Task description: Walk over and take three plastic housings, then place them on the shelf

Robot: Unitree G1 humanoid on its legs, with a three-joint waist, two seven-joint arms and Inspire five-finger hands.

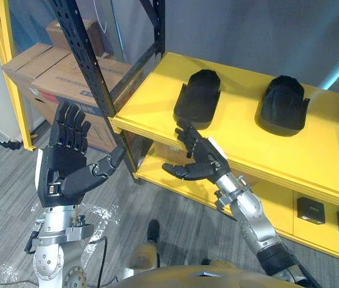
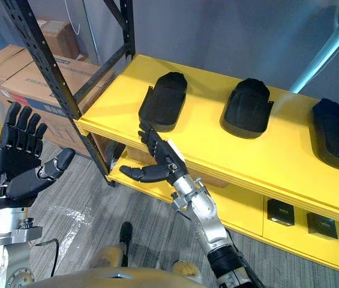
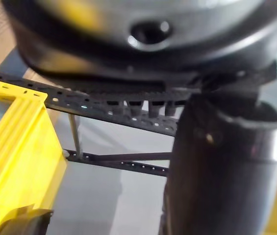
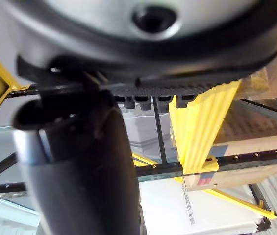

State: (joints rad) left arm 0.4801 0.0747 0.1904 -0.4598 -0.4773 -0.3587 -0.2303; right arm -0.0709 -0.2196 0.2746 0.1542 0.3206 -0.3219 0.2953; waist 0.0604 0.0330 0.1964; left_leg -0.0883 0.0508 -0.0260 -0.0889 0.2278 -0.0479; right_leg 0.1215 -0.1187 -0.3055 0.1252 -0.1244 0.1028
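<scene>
Left hand (image 1: 64,165), nearest the viewer: raised upright at the robot's left, palm facing inward, fingers straight and spread, thumb angled outward; it grasps nothing and is well apart from the shelving.

Right hand (image 2: 160,162): reaching up to the front edge of the yellow shelf (image 2: 217,147), fingers extended and thumb held out to the side, released and empty. Its fingertips lie at the near end of the leftmost housing (image 2: 164,101) (whether they touch it cannot be told from either eye view).

Three black plastic housings rest in a row on the yellow shelf, each rounded at the far end and flatter toward the front: the leftmost housing, the middle housing (image 2: 248,108) and the rightmost housing (image 2: 335,133), set apart from one another with bare shelf between them.

Black upright (image 1: 88,60): a perforated post of the rack, rising at the shelf's left corner between the two hands.

Cardboard boxes (image 1: 43,72): stacked behind the upright, at the left.

Lower shelf (image 2: 247,207): also yellow, carrying small dark boxes (image 2: 280,211) under the right part of the upper board.

Floor (image 1: 13,198): grey wood-pattern planks.
</scene>
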